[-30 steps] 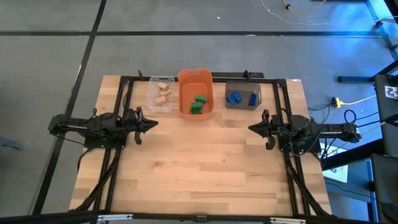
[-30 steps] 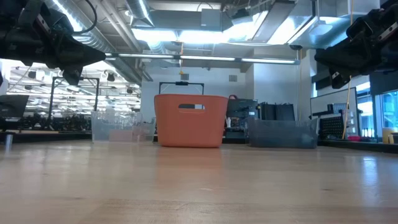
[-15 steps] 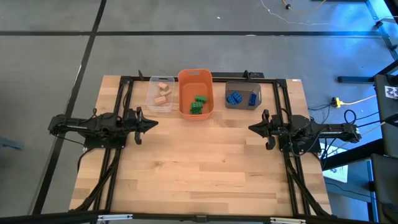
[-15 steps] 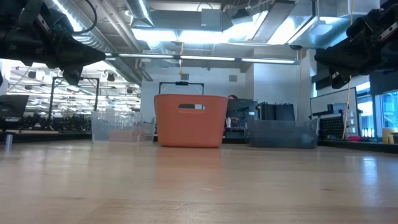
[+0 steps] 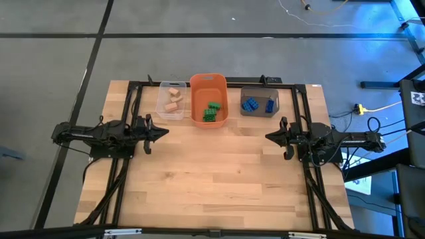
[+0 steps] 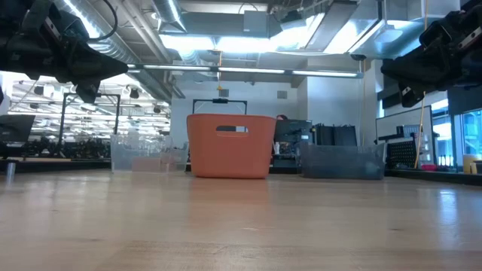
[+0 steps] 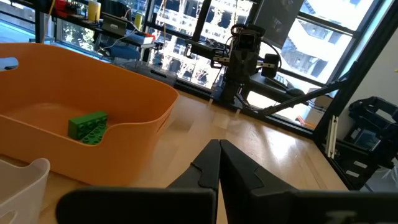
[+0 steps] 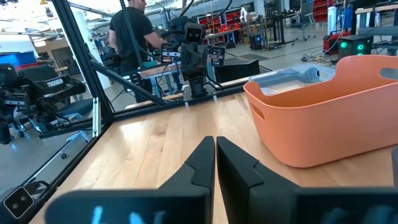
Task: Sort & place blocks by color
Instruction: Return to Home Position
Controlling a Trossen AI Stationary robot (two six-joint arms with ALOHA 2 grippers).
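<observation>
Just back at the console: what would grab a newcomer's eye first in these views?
The bright orange plastic bin at the table's far edge, holding green studded bricks, stands out most. Beside it sit a clear plastic bin with pale tan bricks and a grey bin with blue bricks. The left gripper and right gripper hang at opposite table sides, jaws shut, holding nothing.

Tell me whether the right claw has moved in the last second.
No. In the high view the right claw keeps the same spot, just short of the grey bin.
</observation>
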